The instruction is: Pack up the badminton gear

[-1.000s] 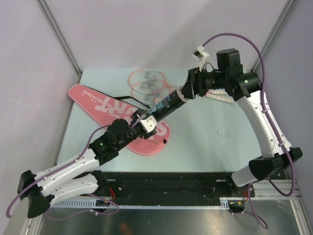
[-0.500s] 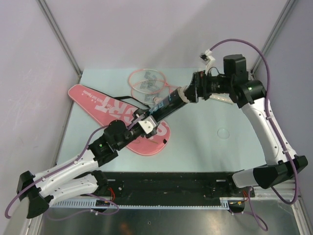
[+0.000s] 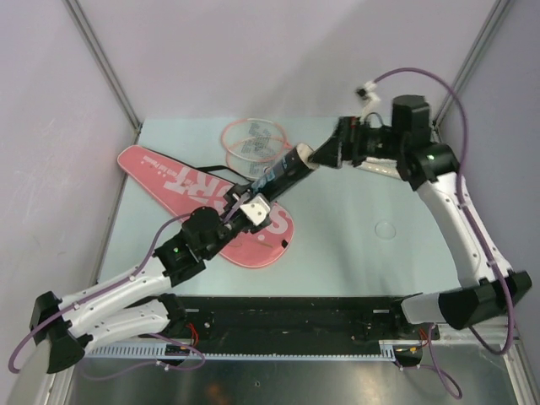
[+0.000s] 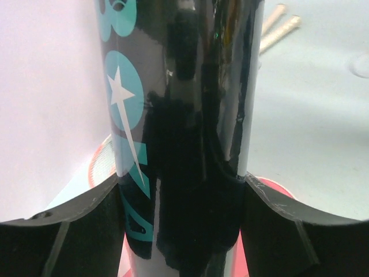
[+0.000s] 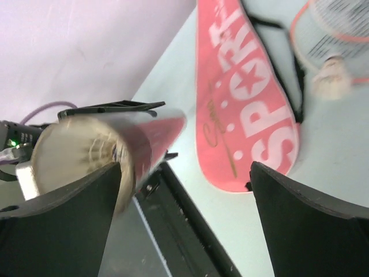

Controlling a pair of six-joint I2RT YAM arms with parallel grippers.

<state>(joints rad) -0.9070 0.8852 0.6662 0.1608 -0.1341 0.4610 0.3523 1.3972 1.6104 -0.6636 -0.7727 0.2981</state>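
Left tool (image 4: 183, 196): both black fingers are clamped on the lower end of the tube (image 4: 173, 86). The tube is a glossy dark cylinder with teal print and a white star, and it tilts up and away over the bag.

Bag (image 3: 169, 177): flat, pink, racket-shaped, with white lettering. It lies on the matte pale counter (image 3: 337, 245), its wide end nearest the arms and partly under the left tool.

Tube mouth, seen from the right wrist: an open round end with a white feathered shuttlecock (image 5: 78, 153) seated inside.

Right tool (image 5: 185, 167): fingers spread wide and gripping nothing. The tube mouth sits just beside one finger; I cannot tell if they touch.

Far side of the counter: two rackets (image 3: 253, 143), thin pink hoops overlapping, strings fine and pale. A second small white shuttlecock (image 5: 331, 72) rests on the strings, blurred.
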